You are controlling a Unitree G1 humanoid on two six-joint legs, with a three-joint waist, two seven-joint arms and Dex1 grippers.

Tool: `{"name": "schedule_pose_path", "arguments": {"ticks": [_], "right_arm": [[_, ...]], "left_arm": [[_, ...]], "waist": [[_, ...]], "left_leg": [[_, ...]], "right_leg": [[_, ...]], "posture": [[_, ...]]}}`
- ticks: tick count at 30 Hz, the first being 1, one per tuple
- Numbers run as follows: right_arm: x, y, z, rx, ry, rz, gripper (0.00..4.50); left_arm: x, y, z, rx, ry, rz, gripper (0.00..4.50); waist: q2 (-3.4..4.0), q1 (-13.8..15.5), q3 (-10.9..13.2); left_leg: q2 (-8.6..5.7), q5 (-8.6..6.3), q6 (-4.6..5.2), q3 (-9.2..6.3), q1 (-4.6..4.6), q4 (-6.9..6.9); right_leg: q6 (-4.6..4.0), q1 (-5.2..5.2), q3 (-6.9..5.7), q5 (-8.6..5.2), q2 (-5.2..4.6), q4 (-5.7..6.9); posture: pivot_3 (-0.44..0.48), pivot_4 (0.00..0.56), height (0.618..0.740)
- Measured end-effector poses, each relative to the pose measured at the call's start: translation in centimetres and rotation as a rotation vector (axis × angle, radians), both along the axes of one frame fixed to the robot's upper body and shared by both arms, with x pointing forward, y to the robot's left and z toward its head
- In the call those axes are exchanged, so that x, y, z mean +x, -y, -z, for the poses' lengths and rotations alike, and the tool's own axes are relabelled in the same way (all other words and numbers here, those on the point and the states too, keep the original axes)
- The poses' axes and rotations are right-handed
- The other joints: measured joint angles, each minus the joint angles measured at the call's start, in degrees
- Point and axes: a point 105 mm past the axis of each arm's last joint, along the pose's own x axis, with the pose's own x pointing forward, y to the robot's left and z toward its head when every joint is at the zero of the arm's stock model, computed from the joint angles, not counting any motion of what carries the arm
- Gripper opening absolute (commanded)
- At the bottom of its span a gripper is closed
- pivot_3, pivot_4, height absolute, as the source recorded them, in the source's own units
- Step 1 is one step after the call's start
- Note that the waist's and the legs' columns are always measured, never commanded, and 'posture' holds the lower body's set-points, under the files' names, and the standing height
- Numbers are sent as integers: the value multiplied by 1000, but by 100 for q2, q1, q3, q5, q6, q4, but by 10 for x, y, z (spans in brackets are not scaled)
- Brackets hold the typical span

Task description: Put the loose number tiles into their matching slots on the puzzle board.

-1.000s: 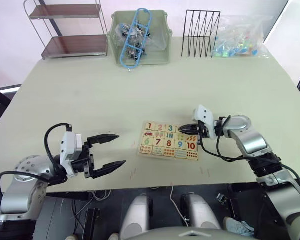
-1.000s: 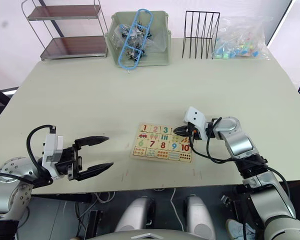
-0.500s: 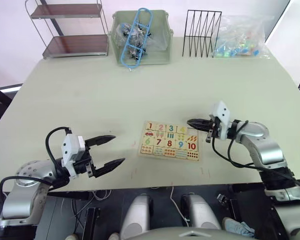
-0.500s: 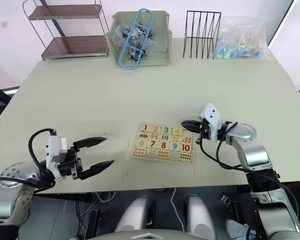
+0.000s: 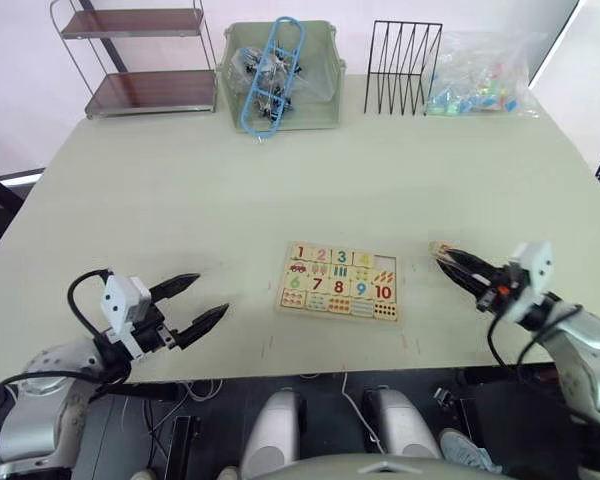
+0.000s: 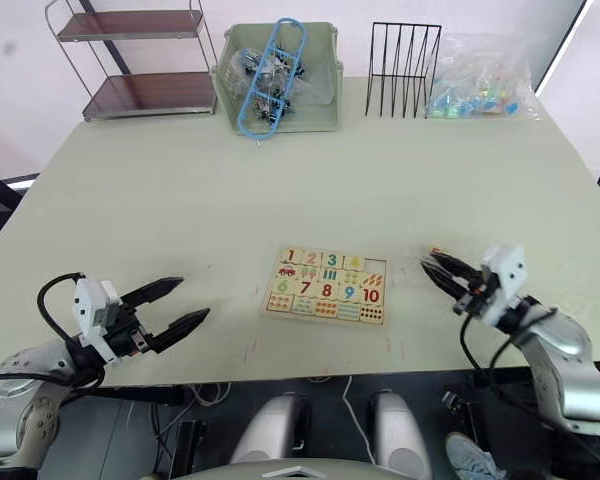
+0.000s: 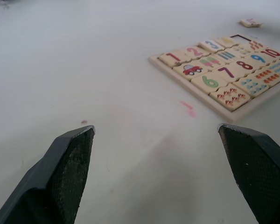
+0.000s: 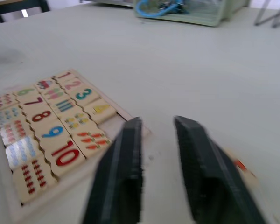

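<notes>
The puzzle board point(image 5: 338, 283) lies flat near the table's front middle. Number tiles 1 to 4 sit in its top row, and the slot point(image 5: 385, 262) at that row's right end is empty. One loose number tile point(image 5: 440, 246) with an orange mark lies on the table to the right of the board. My right gripper point(image 5: 446, 259) hovers low just beside that tile, open by a narrow gap with nothing between the fingers point(image 8: 130, 154). The tile point(image 8: 239, 164) lies outside that gap. My left gripper point(image 5: 208, 296) is wide open, left of the board near the front edge.
Along the far edge stand a metal shelf rack point(image 5: 140, 60), a green bin point(image 5: 280, 75) with a blue frame in it, a black wire rack point(image 5: 402, 68) and a plastic bag of coloured pieces point(image 5: 480, 72). My left gripper is close to the table's front edge.
My right gripper has pulled away from the board's top right corner, moving right and toward the front edge. The loose tile now shows beside its tips. My left gripper has drawn back slightly to the left.
</notes>
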Motion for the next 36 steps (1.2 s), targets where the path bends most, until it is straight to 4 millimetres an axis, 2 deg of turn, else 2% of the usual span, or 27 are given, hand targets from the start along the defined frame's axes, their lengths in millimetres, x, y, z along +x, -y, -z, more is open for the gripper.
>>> {"name": "schedule_pose_path", "arguments": {"ticks": [4, 6, 13, 19, 36], "right_arm": [[-15, 33, -1, -38, 23, 99, 4478], [-21, 41, -1, -58, 32, 115, 4478], [-50, 65, 20, -55, -38, 137, 4478], [-62, 67, 25, -54, -51, 126, 4478], [-61, 70, 28, -49, -49, 129, 4478]], "left_arm": [[-2, -3, 4, -6, -16, -34, 4500], [-2, -5, 4, -5, -15, -47, 4500], [-4, -13, 5, 6, -16, -98, 4500], [-14, -17, 13, 5, -58, -108, 4500], [-17, -18, 12, 5, -60, -95, 4500]], "waist": [[-3, 3, -1], [-3, 2, -2], [-2, -3, -2], [-2, 2, -2], [-2, 10, -2]], "left_leg": [[-2, 0, 0, 8, 2, 2], [0, 0, 0, 9, 5, 1], [2, 0, 0, 8, 7, 0], [6, -1, 0, 3, 8, 0], [6, -1, 0, 3, 8, 0]], "right_leg": [[9, 1, 4, -17, -1, 0], [9, 2, 3, -19, 1, 0], [8, 2, 12, -19, 0, -1], [10, 1, 14, -22, 1, -1], [10, 1, 15, -22, 0, -2]], "posture": [[0, 150, 740], [0, 150, 740], [0, 150, 740], [0, 150, 740], [0, 150, 740]]}}
